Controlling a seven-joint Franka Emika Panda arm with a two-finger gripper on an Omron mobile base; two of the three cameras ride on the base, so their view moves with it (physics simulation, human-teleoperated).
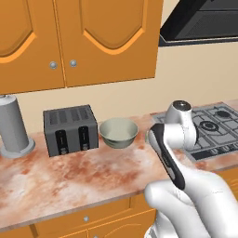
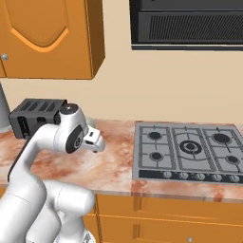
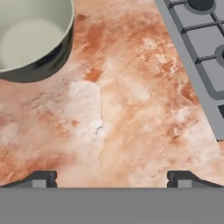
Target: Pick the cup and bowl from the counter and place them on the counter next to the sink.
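The pale grey-green bowl stands empty on the mottled reddish counter, between the toaster and the stovetop. In the hand view the bowl fills the upper left corner. My gripper hovers above bare counter to the bowl's right, looking down, open, with nothing between its fingertips. The hand hangs just left of the stovetop. The cup and the sink are out of view.
A dark grey toaster stands left of the bowl, with a grey cylindrical appliance farther left. The grey gas stovetop lies to the right under a black range hood. Orange wall cabinets hang above the counter.
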